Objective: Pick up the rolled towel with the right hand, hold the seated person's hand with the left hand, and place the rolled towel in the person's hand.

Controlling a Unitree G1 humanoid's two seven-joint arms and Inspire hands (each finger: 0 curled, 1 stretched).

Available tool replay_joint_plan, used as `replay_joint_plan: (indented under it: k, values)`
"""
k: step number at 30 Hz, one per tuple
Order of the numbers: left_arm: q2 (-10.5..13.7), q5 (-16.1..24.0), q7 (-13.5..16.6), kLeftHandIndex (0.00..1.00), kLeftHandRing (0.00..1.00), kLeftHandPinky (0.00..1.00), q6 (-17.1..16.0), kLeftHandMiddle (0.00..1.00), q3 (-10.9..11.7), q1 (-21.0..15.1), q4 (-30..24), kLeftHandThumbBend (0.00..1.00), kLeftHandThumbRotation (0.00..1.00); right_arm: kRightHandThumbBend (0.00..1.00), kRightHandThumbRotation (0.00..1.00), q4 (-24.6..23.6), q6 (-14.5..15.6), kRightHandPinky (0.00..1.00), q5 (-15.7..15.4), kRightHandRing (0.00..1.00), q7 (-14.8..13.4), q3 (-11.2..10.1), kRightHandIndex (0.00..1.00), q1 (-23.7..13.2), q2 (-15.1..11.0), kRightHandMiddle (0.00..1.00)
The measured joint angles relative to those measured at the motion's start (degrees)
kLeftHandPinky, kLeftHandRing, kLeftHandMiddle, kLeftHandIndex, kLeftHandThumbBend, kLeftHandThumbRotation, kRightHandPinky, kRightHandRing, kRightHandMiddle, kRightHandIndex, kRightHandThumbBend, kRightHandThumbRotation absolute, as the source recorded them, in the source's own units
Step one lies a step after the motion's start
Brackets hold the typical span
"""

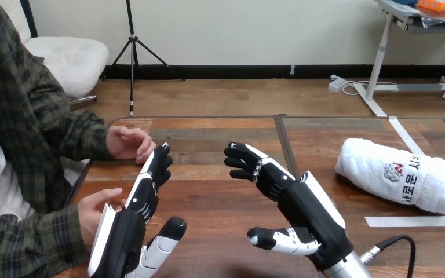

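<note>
At the far left, the person's nearer hand (95, 209) is held palm-in at the bench (220, 197) edge, right against the outer, white-shelled back of the robot's left hand (128, 227). I cannot tell whether the two actually touch. The left hand stands on edge above the bench with its fingers stretched straight forward and its thumb spread out to its own right. Nothing is gripped, and no finger wraps round the person's hand.

Just beyond the left hand's fingertips, slightly to their left, the person's farther hand (128, 143) rests at the bench edge with loosely bent fingers, close to those fingertips but with a small gap showing.

To the right of the left hand, across a stretch of bare wood, the right hand (301, 202) hovers with its palm turned toward the left hand. Its fingers are loosely bent, its thumb is held out below, and it is empty.

The rolled towel (397, 174) lies on the bench to the right of the right hand, well apart from it and untouched. It lies slantwise, with its near-right end over a white tape strip (417, 221).
</note>
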Motion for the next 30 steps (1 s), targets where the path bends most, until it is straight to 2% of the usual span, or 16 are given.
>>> replay_joint_plan:
  k: [5, 13, 22, 30]
  values:
    - [0.6, -0.4, -0.5, 0.96, 0.96, 0.94, 0.1, 0.97, -0.1, 0.1, -0.3, 0.84, 0.83, 1.00, 0.60, -0.4, 0.0, 0.86, 0.1, 0.90, 0.2, 0.2, 0.91, 0.0, -0.8, 0.91]
    - [2.2, -3.1, -2.9, 0.95, 0.97, 0.96, 0.5, 0.98, -0.5, 0.0, -0.7, 0.85, 0.80, 1.00, 0.60, -2.0, 0.3, 0.85, 0.2, 0.89, 0.2, 0.4, 0.90, 0.0, -1.8, 0.90]
    - [2.8, -5.2, -4.6, 0.95, 0.97, 0.97, 1.7, 0.98, -0.5, 0.0, -1.0, 0.86, 0.78, 1.00, 0.60, -2.8, 0.4, 0.85, 0.2, 0.89, 0.2, 0.6, 0.91, 0.0, -2.7, 0.90]
    - [3.4, -5.5, -5.8, 0.96, 0.98, 0.98, 2.1, 0.99, -0.5, -0.1, -1.0, 0.86, 0.79, 1.00, 0.60, -2.9, 0.5, 0.84, 0.1, 0.89, 0.0, 1.0, 0.91, 0.0, -2.7, 0.90]
